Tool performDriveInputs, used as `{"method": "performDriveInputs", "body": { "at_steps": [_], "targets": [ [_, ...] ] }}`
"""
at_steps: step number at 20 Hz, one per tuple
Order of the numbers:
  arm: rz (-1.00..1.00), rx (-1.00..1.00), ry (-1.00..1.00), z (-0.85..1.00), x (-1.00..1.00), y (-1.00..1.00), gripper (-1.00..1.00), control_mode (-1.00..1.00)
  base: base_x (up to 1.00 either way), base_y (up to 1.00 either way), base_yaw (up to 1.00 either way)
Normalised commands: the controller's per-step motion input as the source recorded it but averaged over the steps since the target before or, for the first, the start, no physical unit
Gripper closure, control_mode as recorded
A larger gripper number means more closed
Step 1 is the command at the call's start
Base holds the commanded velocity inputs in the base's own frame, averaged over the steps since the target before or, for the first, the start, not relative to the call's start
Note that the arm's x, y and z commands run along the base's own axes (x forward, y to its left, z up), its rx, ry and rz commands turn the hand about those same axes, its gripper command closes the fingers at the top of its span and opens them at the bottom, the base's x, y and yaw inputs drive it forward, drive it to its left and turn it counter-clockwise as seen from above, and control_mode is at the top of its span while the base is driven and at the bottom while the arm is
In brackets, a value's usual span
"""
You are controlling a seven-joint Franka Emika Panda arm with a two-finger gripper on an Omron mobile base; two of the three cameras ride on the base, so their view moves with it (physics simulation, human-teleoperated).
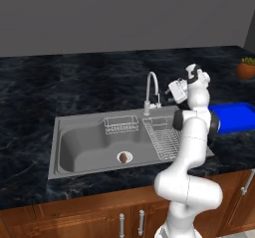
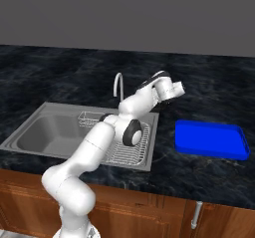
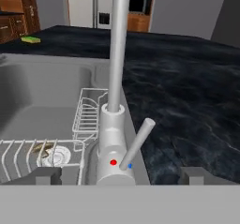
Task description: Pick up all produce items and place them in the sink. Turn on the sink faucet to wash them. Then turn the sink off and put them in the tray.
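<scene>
The sink is set into the dark worktop, with the tray kept clear of its right edge for later. The sink faucet stands at the back rim. The gripper is spread wide short of the tap, seemingly to work the lever. The produce item is left on the drain.

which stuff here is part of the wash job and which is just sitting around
Job: brown produce item on the drain; sink; faucet; blue tray; open gripper short of the faucet.
Lying about: potted plant; yellow sponge; wire basket; wire rack.
</scene>
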Motion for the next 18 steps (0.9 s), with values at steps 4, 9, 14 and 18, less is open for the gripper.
{"method": "performDriveInputs", "body": {
  "at_steps": [4, 9, 14, 18],
  "targets": [
    [0.00, -0.05, -0.09, 0.22, -0.50, -0.11, -1.00, -1.00, 0.00, 0.00, 0.00],
    [0.00, -0.06, -0.11, 0.27, -0.68, -0.02, -1.00, -1.00, 0.00, 0.00, 0.00],
    [-0.01, -0.08, -0.12, 0.27, -0.82, 0.00, -1.00, -1.00, 0.00, 0.00, 0.00],
    [-0.03, -0.08, -0.15, 0.26, -0.93, 0.00, -1.00, -1.00, 0.00, 0.00, 0.00]
  ]
}}
